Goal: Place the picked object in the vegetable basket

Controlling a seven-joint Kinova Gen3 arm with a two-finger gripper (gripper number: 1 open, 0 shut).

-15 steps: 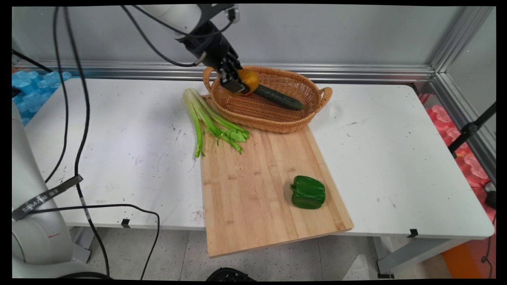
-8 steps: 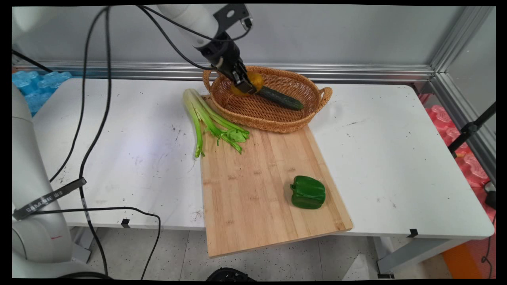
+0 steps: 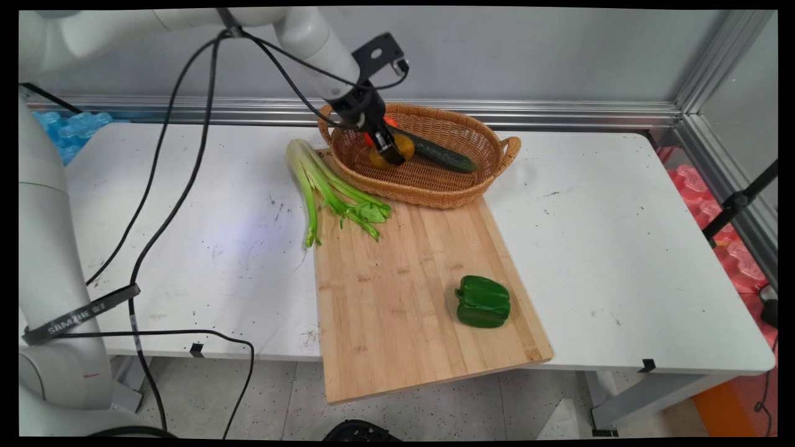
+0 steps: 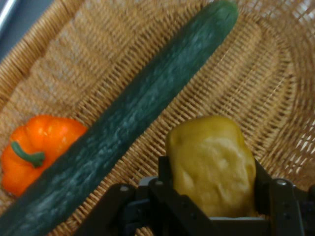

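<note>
My gripper [image 3: 392,151] [image 4: 211,172] reaches down into the left part of a wicker basket [image 3: 435,186], shut on a yellow bell pepper [image 3: 405,148] [image 4: 211,162]. The pepper sits low, at or just above the basket floor [image 4: 275,83]. Beside it a long dark cucumber [image 3: 444,155] [image 4: 133,113] lies diagonally in the basket. On the cucumber's other side rests an orange bell pepper [image 4: 37,147] with a green stem, of which only a sliver [image 3: 389,121] shows behind the hand in the main view.
A wooden cutting board [image 3: 410,292] runs from the basket to the table's near edge, with a green bell pepper [image 3: 483,302] on its right part. Celery stalks [image 3: 323,189] lie across the board's far left corner and the white table [image 3: 621,248]. Black cables [image 3: 155,186] hang at left.
The gripper has come down and slightly right into the basket with the yellow pepper, from above the far left rim to near the basket floor beside the cucumber.
</note>
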